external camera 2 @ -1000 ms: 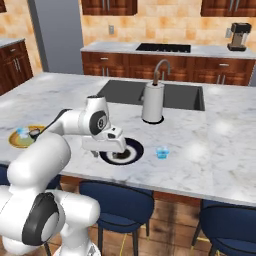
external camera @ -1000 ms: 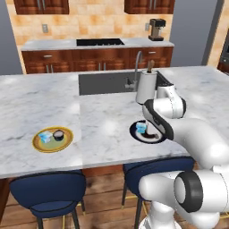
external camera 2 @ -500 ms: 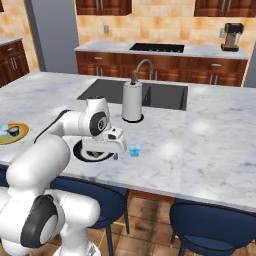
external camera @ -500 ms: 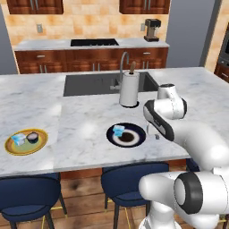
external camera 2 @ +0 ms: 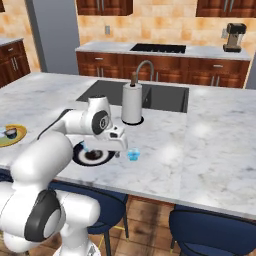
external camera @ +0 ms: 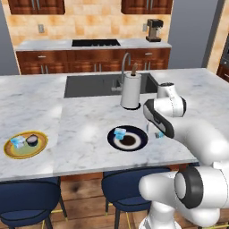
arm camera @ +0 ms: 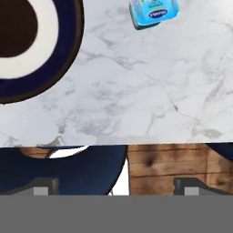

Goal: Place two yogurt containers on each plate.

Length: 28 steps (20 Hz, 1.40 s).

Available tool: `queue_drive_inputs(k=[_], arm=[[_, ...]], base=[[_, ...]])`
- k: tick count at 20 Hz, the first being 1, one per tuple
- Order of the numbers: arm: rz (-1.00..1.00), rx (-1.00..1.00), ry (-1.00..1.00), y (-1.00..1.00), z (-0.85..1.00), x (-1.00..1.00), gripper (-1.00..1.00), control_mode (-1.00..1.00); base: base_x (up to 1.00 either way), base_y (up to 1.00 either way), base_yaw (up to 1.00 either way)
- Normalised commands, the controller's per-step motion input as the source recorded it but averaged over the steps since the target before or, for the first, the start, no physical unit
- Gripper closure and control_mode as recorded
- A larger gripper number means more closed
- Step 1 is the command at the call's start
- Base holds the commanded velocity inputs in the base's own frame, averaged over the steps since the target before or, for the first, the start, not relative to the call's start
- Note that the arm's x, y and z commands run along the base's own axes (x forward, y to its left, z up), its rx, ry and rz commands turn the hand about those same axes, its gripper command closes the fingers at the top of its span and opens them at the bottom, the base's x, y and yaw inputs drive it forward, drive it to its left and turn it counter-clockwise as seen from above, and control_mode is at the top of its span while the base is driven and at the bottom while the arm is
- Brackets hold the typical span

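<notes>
The black plate (external camera: 134,144) (external camera 2: 89,157) (arm camera: 54,68) lies near the counter's front edge with one pale-blue yogurt container (external camera: 120,133) on its left rim. Another pale-blue yogurt container (external camera: 159,134) (external camera 2: 133,155) (arm camera: 154,12) stands on the marble just right of that plate. My gripper (external camera: 153,129) (external camera 2: 117,150) (arm camera: 116,185) hovers open and empty over the counter edge between plate and tub, touching neither. Far left, the golden plate (external camera: 12,152) (external camera 2: 15,138) holds a pale-blue tub (external camera: 18,142) and a dark round cup (external camera: 32,140).
A tall white paper-towel cylinder (external camera: 131,91) (external camera 2: 132,104) stands behind the black plate, beside the sink (external camera: 94,85) (external camera 2: 165,97) and its faucet. Blue stools (external camera: 129,183) (arm camera: 68,168) sit under the counter's front edge. Open marble stretches to the right.
The whole scene has slid left in both base views, so the base has driven to the right. The gripper stays open near the black plate's right side.
</notes>
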Motion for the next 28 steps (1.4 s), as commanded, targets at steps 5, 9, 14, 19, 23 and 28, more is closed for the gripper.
queue_drive_inputs(k=[5, 9, 14, 19, 23, 28], arm=[[0.31, 0.16, -0.02, -0.66, -0.03, 0.92, -1.0, -1.0], [0.27, 0.13, -0.02, -0.48, -0.07, 0.83, -1.0, -1.0], [0.12, 0.03, 0.01, -0.13, -0.21, 0.89, -1.0, -1.0], [0.0, 0.0, 0.0, 0.0, -0.39, 0.39, -1.0, -1.0], [0.0, 0.0, 0.0, -0.03, -0.59, 0.03, -1.0, -1.0], [0.0, -0.01, -0.07, 0.0, -0.45, 0.23, -1.0, -1.0]], base=[[0.0, 0.0, 0.0], [0.0, 0.0, 0.0], [0.0, 0.0, 0.0], [0.0, 0.0, 0.0], [0.0, 0.0, 0.0], [0.0, 0.0, 0.0]])
